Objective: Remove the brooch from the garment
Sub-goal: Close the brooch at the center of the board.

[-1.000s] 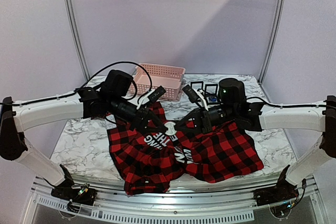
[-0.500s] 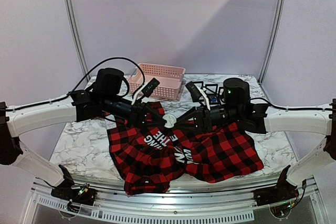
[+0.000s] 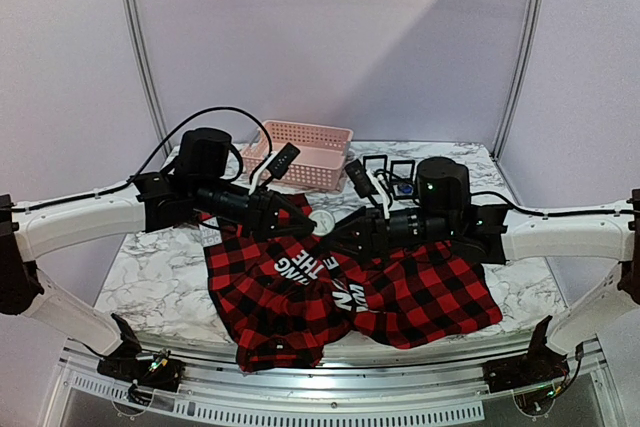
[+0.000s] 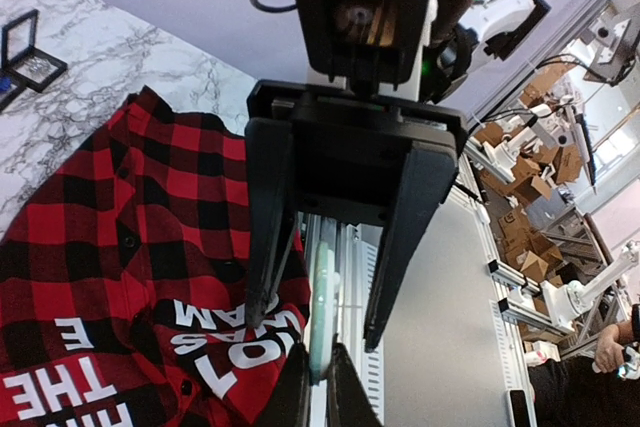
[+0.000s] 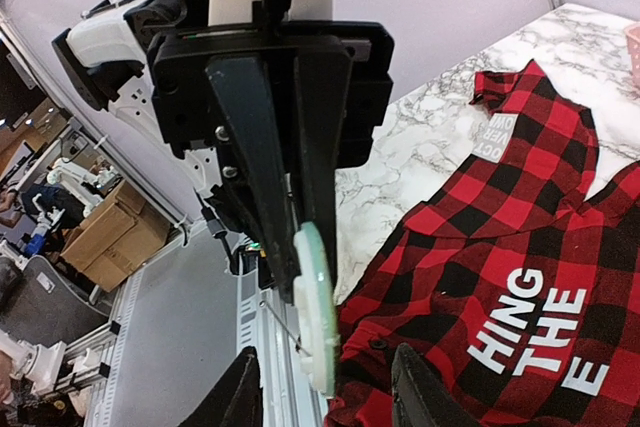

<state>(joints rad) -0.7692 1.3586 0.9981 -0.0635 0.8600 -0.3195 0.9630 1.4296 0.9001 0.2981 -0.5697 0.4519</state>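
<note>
The garment [image 3: 420, 287] is a red-and-black plaid shirt with white lettering, spread on the marble table; it also shows in the left wrist view [image 4: 100, 247] and the right wrist view [image 5: 520, 247]. The brooch [image 3: 322, 224] is a pale green-white round disc held above the shirt's middle. My left gripper [image 3: 305, 219] is shut on its edge [image 4: 322, 297]. My right gripper [image 3: 342, 237] is open, one finger on each side of the brooch [image 5: 318, 307] without touching it. A thin pin wire [image 5: 280, 329] sticks out from the brooch's back.
A pink slatted basket [image 3: 305, 152] stands at the back of the table. Small black-framed boxes [image 3: 385, 169] sit to its right, one showing in the left wrist view [image 4: 25, 47]. The shirt hangs slightly over the near table edge [image 3: 330, 352].
My right gripper has opened, so its fingers now flank the brooch. My left gripper has lifted the brooch slightly up and back.
</note>
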